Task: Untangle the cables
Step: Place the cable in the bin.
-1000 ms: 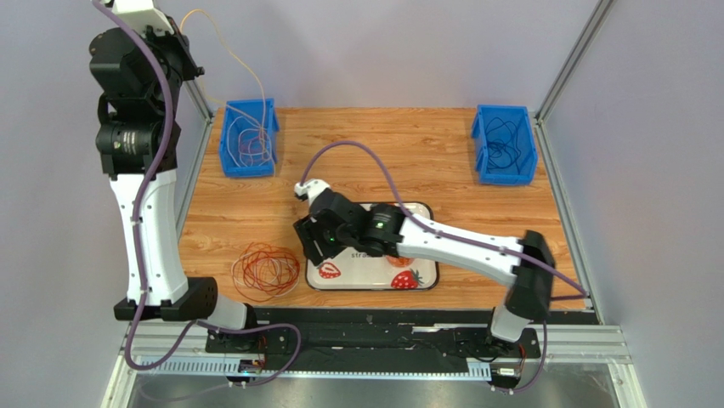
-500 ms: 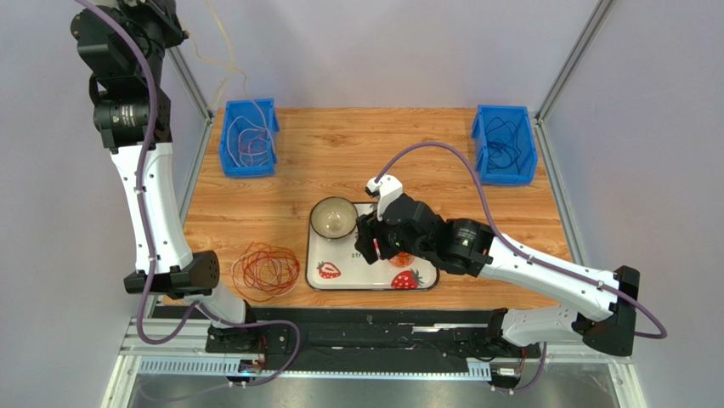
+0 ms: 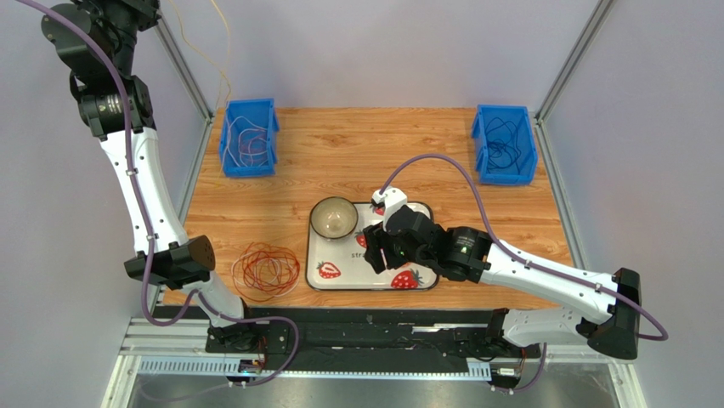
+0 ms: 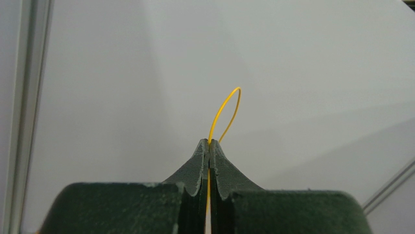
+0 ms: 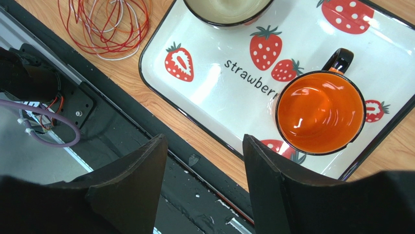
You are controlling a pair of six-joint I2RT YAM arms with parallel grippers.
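My left gripper [image 4: 209, 142] is shut on a thin yellow cable [image 4: 225, 109] that loops up above its fingertips. In the top view the left arm is raised high at the far left, its gripper out of frame, and the yellow cable [image 3: 206, 59] hangs down towards the left blue bin [image 3: 228, 161], which holds white and purple cables [image 3: 246, 140]. A pile of red-orange cables [image 3: 266, 269] lies on the table near the left arm's base and also shows in the right wrist view [image 5: 104, 24]. My right gripper [image 5: 204, 141] is open and empty over the middle of the tray [image 3: 371, 255].
A strawberry-print tray [image 3: 427, 283] holds a bowl [image 3: 333, 218] and an orange mug [image 5: 320, 112]. A right blue bin [image 3: 484, 174] at the far right holds dark cables [image 3: 503, 140]. A black rail [image 5: 146, 141] runs along the table's near edge.
The left arm has risen higher and to the left, drawing the yellow cable up. The right arm has moved right from over the bowl to the tray's middle.
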